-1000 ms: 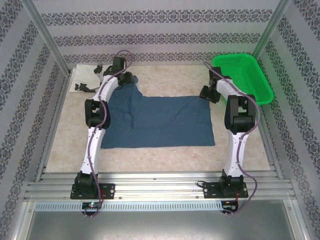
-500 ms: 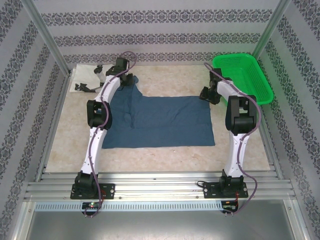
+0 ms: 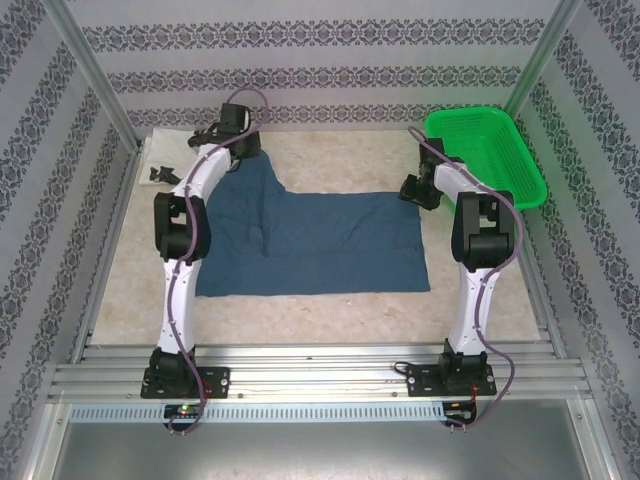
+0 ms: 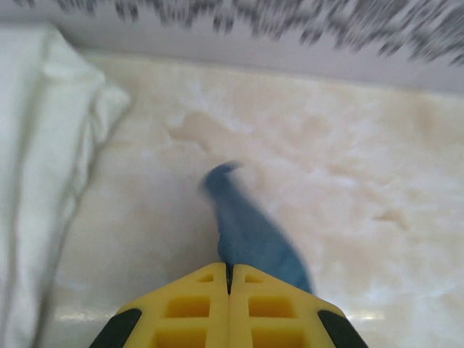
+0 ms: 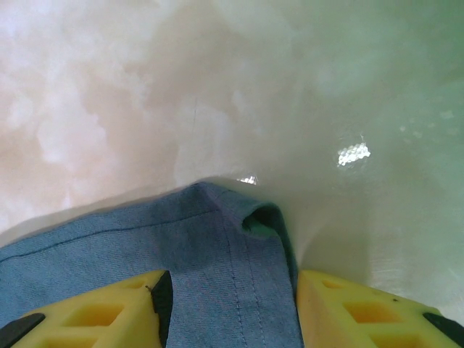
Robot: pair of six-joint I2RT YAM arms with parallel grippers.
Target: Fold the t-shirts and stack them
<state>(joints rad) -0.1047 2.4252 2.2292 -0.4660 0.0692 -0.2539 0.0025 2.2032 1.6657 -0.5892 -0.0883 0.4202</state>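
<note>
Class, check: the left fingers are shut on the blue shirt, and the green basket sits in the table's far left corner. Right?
No: the top external view shows the green basket in the far right corner. The left fingers are shut on the blue shirt.

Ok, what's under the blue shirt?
The blue shirt lies spread mostly flat on the pale table, which shows all around it. Whatever lies beneath the cloth is covered and can't be seen.

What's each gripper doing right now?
Left gripper: closed, holding the blue t-shirt.
Right gripper: open, straddling that t-shirt's corner.
</note>
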